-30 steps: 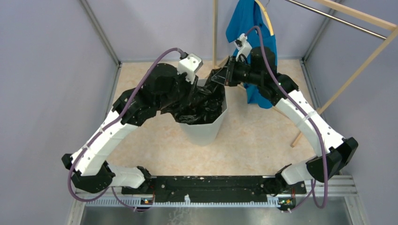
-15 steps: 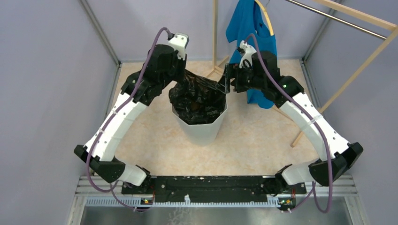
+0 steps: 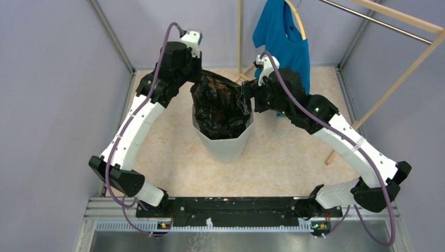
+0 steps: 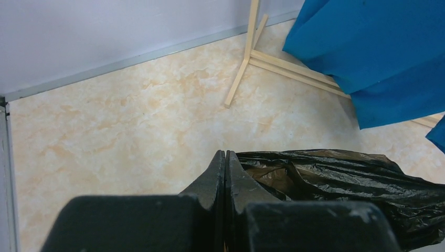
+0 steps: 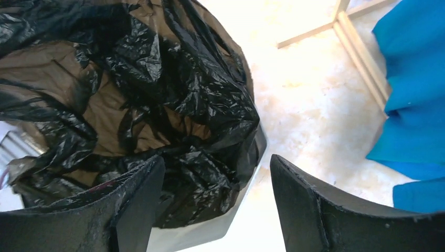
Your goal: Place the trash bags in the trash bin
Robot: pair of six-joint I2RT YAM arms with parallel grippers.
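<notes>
The black crinkled trash bag [image 3: 219, 105] sits in the white faceted trash bin [image 3: 225, 144], with its top pulled up above the rim toward the far left. My left gripper [image 3: 199, 79] is over the bin's far-left side, shut, and the bag's taut edge [image 4: 341, 176] runs off from its fingertips. In the left wrist view that gripper [image 4: 225, 154] shows no gap. At the bin's right rim my right gripper [image 3: 246, 94] stands open. In its own view it [image 5: 216, 160] straddles the white rim [image 5: 246, 191], bag [image 5: 157, 79] by the left finger, nothing gripped.
A blue T-shirt [image 3: 283, 37] hangs on a wooden rack [image 3: 240, 37] just behind the right arm; its folds [image 5: 414, 94] are close to the right gripper. The rack's foot bars [image 4: 246, 63] lie on the beige floor behind the bin. Grey walls close in on both sides.
The left arm moved level over the bin, shut on the bag and drew its edge far-left. The right gripper let go of the bag, opened, and moved to the bin's right rim.
</notes>
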